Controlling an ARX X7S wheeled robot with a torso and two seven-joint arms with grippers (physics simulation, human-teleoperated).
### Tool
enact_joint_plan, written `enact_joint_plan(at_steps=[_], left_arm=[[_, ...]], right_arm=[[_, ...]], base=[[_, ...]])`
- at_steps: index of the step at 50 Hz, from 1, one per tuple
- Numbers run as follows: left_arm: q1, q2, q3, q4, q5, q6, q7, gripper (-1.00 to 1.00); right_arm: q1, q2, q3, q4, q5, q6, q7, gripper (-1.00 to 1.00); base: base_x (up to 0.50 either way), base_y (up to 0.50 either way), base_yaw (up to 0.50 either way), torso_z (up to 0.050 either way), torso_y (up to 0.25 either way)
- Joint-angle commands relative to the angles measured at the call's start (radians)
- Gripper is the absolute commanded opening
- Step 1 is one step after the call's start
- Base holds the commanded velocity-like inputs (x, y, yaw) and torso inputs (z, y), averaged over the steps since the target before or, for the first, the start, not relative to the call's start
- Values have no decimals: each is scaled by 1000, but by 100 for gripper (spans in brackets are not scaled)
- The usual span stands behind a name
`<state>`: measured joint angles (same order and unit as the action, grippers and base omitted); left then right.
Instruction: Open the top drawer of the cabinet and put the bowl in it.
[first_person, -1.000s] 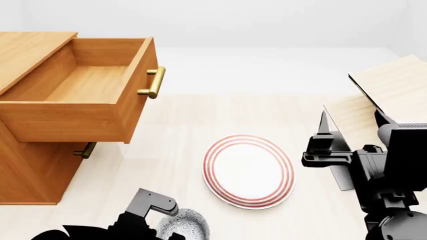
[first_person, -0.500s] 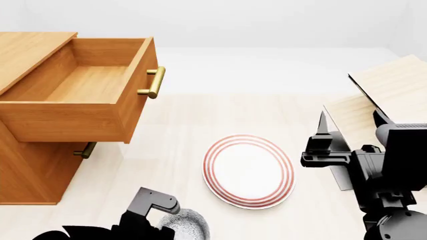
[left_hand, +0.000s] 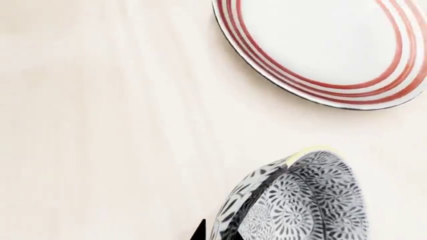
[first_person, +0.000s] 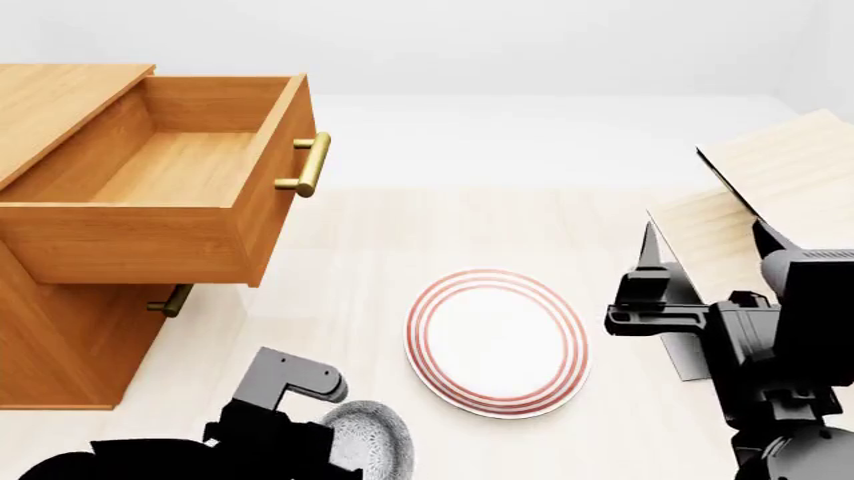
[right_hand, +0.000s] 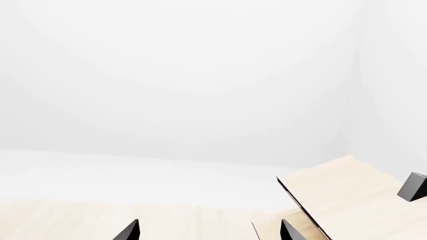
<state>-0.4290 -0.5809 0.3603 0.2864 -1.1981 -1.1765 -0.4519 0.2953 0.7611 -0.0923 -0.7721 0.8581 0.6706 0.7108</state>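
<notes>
Cabinet (first_person: 54, 330) at left; top drawer (first_person: 174, 190) pulled fully open, nothing inside. Plate (first_person: 498, 342) flat on table (first_person: 400, 230). Bowl (first_person: 363, 438) tilted, gripped by left end effector (first_person: 314, 425). Right end effector (first_person: 650, 290) spread wide, holding nothing.

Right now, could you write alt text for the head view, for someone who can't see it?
The cabinet's top drawer stands pulled open and empty. Nearer the camera, the left arm's fingers reach over the speckled bowl, with a red-ringed plate beside it.
</notes>
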Motion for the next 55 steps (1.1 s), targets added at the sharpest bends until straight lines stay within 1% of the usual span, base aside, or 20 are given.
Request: enact_joint_plan(at_steps=[1, 4, 7, 13, 22, 31, 39, 47, 55], left_arm=[[-29, -18, -80, 118, -108, -42, -113, -100], [-40, -23, -97, 153, -150, -56, -145, -100], [-86, -36, -134, 238, -270, -85, -237, -100], [-156, -45, -145, 300, -422, -102, -357, -100], [-273, -52, -107, 340, -609, -91, -516, -100], [-413, -37, -27, 379, -775, -51, -659, -100], [-506, -19, 14, 391, -854, -10, -727, -100], [-655, -10, 19, 382, -946, 54, -788, -100], [-777, 6, -12, 342, -957, 86, -783, -100]], right_arm=[[1, 16, 22, -35, 33, 13, 23, 100], [1, 22, 31, -47, 46, 18, 32, 100], [9, 41, 60, -80, 88, 34, 59, 100], [17, 55, 78, -101, 120, 46, 79, 100], [14, 73, 106, -122, 152, 48, 98, 100], [21, 85, 117, -137, 175, 53, 113, 100], [13, 90, 126, -141, 178, 47, 114, 100], [13, 94, 129, -143, 183, 45, 118, 100], [2, 97, 134, -145, 182, 38, 118, 100]], base=[[0, 0, 0, 0, 0], [0, 0, 0, 0, 0], [0, 0, 0, 0, 0], [0, 0, 0, 0, 0], [0, 0, 0, 0, 0], [0, 0, 0, 0, 0], [0, 0, 0, 0, 0], [0, 0, 0, 0, 0], [0, 0, 0, 0, 0]])
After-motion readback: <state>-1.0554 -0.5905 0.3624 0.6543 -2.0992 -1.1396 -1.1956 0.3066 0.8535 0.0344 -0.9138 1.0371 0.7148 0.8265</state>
